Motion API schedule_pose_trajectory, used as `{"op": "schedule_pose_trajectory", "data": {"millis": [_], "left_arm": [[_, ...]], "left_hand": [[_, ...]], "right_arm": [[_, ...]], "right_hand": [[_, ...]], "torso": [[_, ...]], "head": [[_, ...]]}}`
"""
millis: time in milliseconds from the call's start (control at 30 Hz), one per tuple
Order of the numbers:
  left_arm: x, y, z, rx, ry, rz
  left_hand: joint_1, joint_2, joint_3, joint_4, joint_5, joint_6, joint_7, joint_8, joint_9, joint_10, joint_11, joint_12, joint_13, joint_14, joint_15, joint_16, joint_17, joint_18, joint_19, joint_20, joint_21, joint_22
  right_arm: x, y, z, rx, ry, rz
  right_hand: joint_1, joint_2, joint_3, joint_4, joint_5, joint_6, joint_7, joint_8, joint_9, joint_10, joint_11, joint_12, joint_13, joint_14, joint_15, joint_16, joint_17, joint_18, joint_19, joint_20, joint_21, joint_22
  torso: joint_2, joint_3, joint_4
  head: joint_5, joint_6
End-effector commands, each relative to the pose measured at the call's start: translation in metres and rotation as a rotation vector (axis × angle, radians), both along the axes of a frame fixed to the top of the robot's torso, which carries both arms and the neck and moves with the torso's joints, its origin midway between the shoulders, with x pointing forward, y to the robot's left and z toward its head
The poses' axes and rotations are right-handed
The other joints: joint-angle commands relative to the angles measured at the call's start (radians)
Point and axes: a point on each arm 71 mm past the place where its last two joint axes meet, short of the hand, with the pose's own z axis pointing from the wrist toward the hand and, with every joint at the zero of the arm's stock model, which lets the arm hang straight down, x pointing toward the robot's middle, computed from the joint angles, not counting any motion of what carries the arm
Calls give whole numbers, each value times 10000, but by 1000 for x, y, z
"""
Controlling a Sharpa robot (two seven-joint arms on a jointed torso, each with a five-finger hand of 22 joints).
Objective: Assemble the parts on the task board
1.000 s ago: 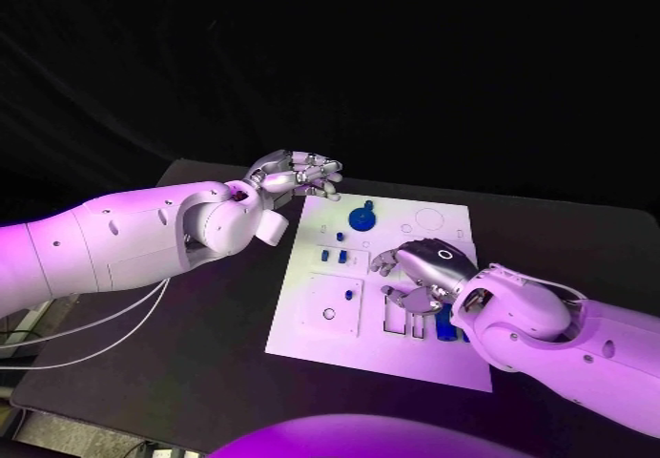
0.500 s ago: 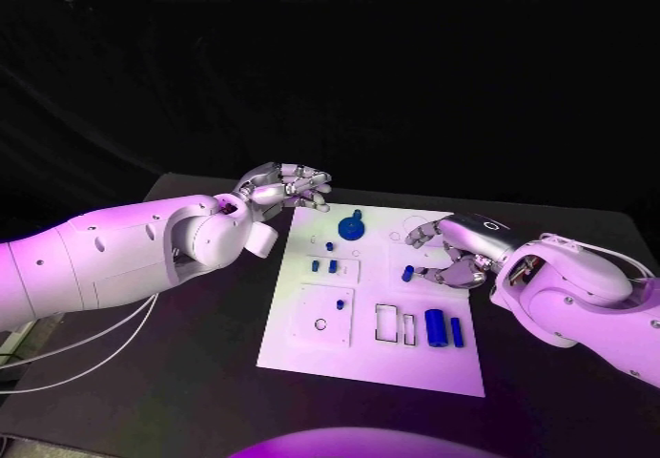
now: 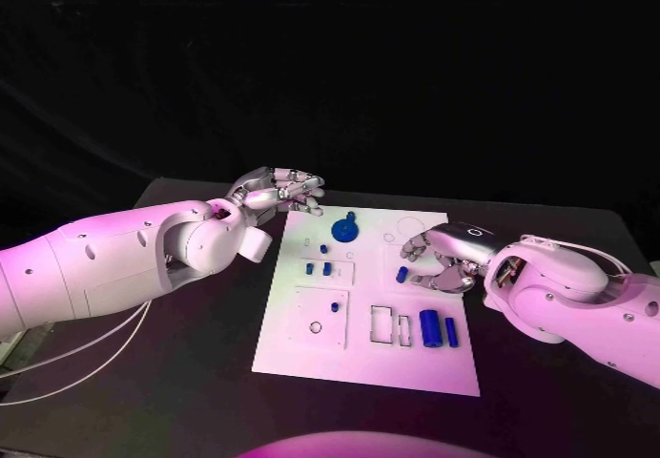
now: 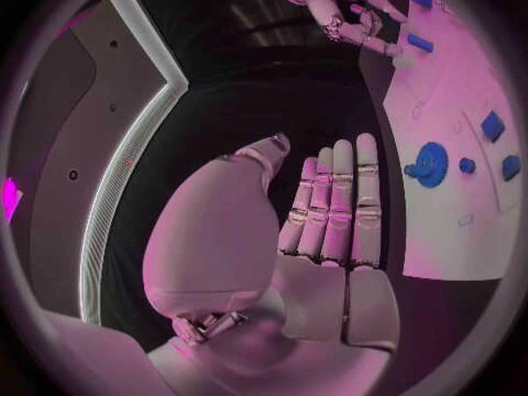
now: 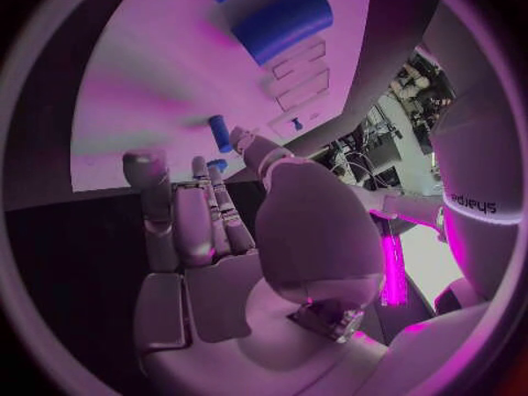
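The left hand (image 3: 282,188) hovered above the black surface (image 3: 165,382) just off the far left corner of the task board (image 3: 364,367), its fingers (image 4: 335,202) held straight and close together with nothing in them. On the white task board, a blue gear (image 3: 347,229) with a knob lay near the far edge, just right of that hand. Nearer, a few small blue pegs (image 3: 318,268) stood in a recessed panel, and another small blue piece (image 3: 337,307) sat in the square plate on the board's near left part. Two empty rectangular slots (image 3: 394,326) came next, then a thick blue cylinder (image 3: 430,328) and a thinner blue bar (image 3: 451,331) lying side by side. Over the board's right half, the right hand (image 3: 443,256) hovered part open and empty beside a small blue peg (image 3: 402,275) on the board, far of the cylinder.
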Motion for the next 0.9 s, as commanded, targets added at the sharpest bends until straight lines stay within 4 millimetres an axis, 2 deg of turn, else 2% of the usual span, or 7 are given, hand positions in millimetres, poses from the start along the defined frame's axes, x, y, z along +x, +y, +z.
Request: {"op": "schedule_pose_trajectory", "data": {"millis": [33,200,300,433,900], "left_arm": [[-1,-2,1,-76,-38,-179],[-1,-2,1,-69,-33,-169],[-1,-2,1,-65,-32,-159],[-1,-2,1,-66,-31,-162],[0,-2,0,-72,-8,-158]], "left_hand": [[-10,109,-54,-4,32,-27,-25,50,9,-67,-9,35,9,-38,4,36,-9,116,15,38,-56,-10],[-10,110,-60,0,31,-38,-21,47,9,-74,-7,41,12,-41,4,43,-10,116,22,38,-62,-14],[-10,110,-60,0,31,-38,-21,47,9,-74,-7,41,12,-41,4,43,-10,116,22,38,-62,-14],[-10,110,-60,0,31,-38,-21,47,9,-74,-7,41,12,-41,4,43,-10,116,22,38,-62,-14],[-26,121,-75,21,27,-50,-15,47,12,-84,-3,55,19,-46,7,55,-13,115,35,39,-73,-23]], "right_arm": [[0,4,-4,-38,-198,157],[2,9,-10,50,-215,126],[2,11,-13,43,-181,149],[1,14,-16,18,-127,214],[3,13,-22,-377,-190,111]], "right_hand": [[145,216,282,10,-232,230,47,19,-47,298,13,65,-26,56,62,126,143,-9,188,15,215,116],[111,262,677,81,-287,478,9,-6,-121,602,-25,3,-42,91,33,228,232,-36,297,3,402,236],[35,211,1061,152,-319,791,-72,34,-154,970,-102,-46,-43,125,-29,334,337,-72,397,-44,617,377],[-63,127,1521,240,-329,1206,-190,122,-154,1564,-243,-96,-19,82,-140,188,-14,-170,648,-145,1178,707],[-115,109,1792,289,-366,1535,-284,232,-112,1931,-336,-216,-6,135,-215,299,72,-221,768,-217,1455,888]], "torso": [[-5,-5,16],[7,1,22],[-1,-4,10],[1,-6,-6],[-10,2,1]], "head": [[-8,-5],[-13,-4],[0,-25],[22,-56],[14,-108]]}}
